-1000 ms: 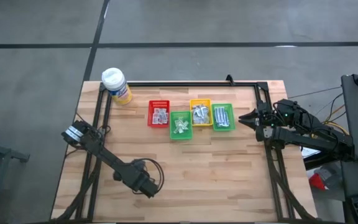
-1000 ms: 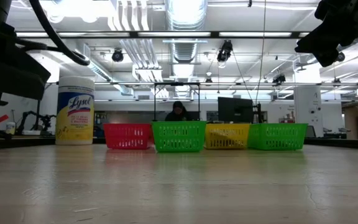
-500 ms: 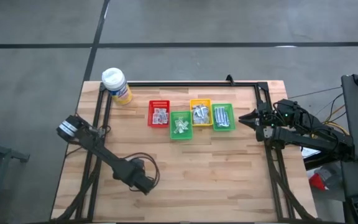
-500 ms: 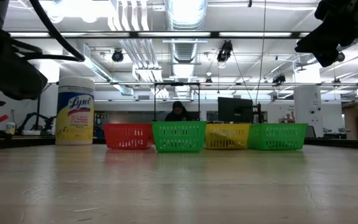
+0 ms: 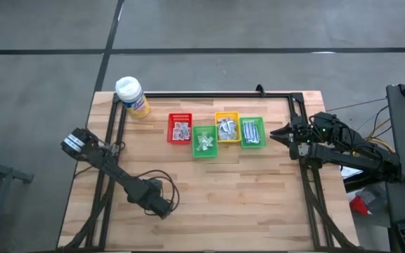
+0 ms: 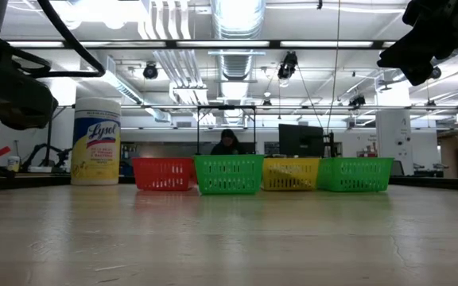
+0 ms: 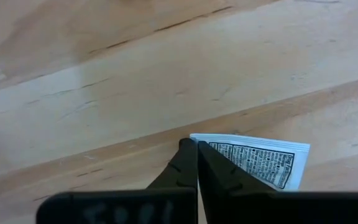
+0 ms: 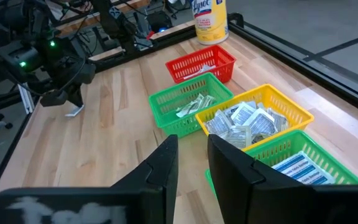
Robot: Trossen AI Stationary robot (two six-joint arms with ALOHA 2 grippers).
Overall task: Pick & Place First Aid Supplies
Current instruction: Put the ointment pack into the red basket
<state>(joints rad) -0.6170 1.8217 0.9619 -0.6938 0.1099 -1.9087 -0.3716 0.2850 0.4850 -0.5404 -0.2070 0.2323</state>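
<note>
My left gripper [image 5: 159, 207] points down over the table's near-left part, shut on a white printed packet [image 7: 263, 158]. The right wrist view shows that packet [image 8: 75, 111] under the left gripper [image 8: 73, 99]. More first aid supplies fill four small bins in a row at the table's middle: a red bin [image 5: 180, 128], a green bin [image 5: 204, 141], a yellow bin [image 5: 226, 127] and a second green bin [image 5: 252, 132]. My right gripper [image 8: 191, 155] hovers open at the right edge, aimed at the bins, with nothing between its fingers. My left gripper pinches the packet at one end, by its corner [image 7: 211, 144], between the tips of its two shut fingers, which come from above and point down. The rest of the packet sticks out to one side. It slants, its lower end [image 8: 78, 114] at the tabletop.
A yellow wipes bottle with a white cap [image 5: 132, 96] stands at the far left corner. A black frame rail [image 5: 209, 94] runs along the far edge and down both sides. Bare wood [image 5: 238, 190] lies between the bins and the near edge.
My left arm has sunk toward the tabletop and shifted a little toward the table's left edge. The right arm has kept still.
</note>
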